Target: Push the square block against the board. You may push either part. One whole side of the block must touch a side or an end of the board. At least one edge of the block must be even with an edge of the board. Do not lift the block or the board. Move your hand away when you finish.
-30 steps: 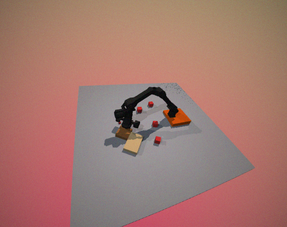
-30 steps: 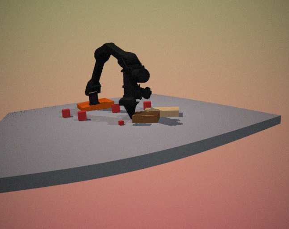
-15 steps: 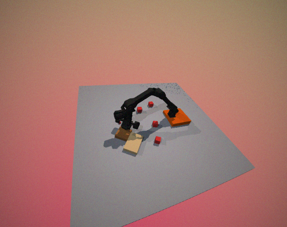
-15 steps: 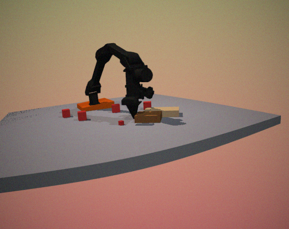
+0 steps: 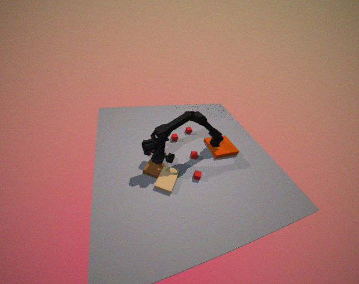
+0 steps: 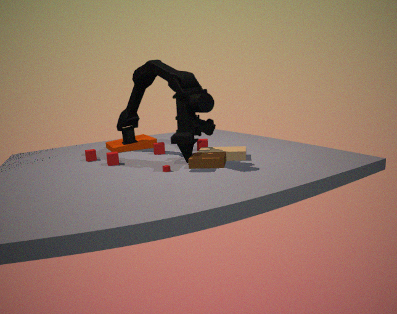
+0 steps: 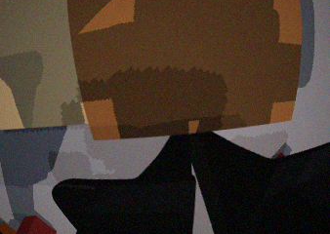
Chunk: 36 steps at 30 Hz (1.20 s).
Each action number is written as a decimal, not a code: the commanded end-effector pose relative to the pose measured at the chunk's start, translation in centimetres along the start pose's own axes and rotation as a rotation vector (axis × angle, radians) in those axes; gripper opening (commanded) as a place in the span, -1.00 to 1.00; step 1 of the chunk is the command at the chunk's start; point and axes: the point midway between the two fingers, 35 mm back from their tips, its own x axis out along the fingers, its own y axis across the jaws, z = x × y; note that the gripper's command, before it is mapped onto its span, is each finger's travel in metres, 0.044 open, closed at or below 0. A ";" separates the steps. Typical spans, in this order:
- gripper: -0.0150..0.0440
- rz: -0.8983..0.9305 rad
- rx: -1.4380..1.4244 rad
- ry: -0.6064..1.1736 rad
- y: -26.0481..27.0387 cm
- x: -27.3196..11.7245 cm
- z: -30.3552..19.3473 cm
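Note:
The brown square block (image 5: 152,169) (image 6: 207,161) (image 7: 171,50) lies flat on the grey table. The tan board (image 5: 166,182) (image 6: 238,153) (image 7: 29,35) lies flat beside it. One block side runs along a long side of the board, and no gap shows between them in the wrist view. The block's near edge looks about level with the board's end there; I cannot tell if they are exactly even. My gripper (image 5: 157,161) (image 6: 187,161) (image 7: 185,129) is shut and empty. It is low, with its tips at the block's arm-base side, partly hidden by the block.
Red cubes (image 5: 194,155) (image 5: 197,175) (image 5: 174,137) (image 6: 113,159) stand between the parts and the orange base (image 5: 225,150) (image 6: 144,140) and around there. A small red cube (image 6: 166,168) (image 7: 280,156) lies near the gripper, off the block's far corner.

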 end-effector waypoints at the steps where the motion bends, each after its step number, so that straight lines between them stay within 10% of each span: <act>1: -0.49 0.001 0.001 -0.005 0.2 -0.1 0.5; 36: -0.49 0.001 0.001 -0.006 0.3 -0.1 0.9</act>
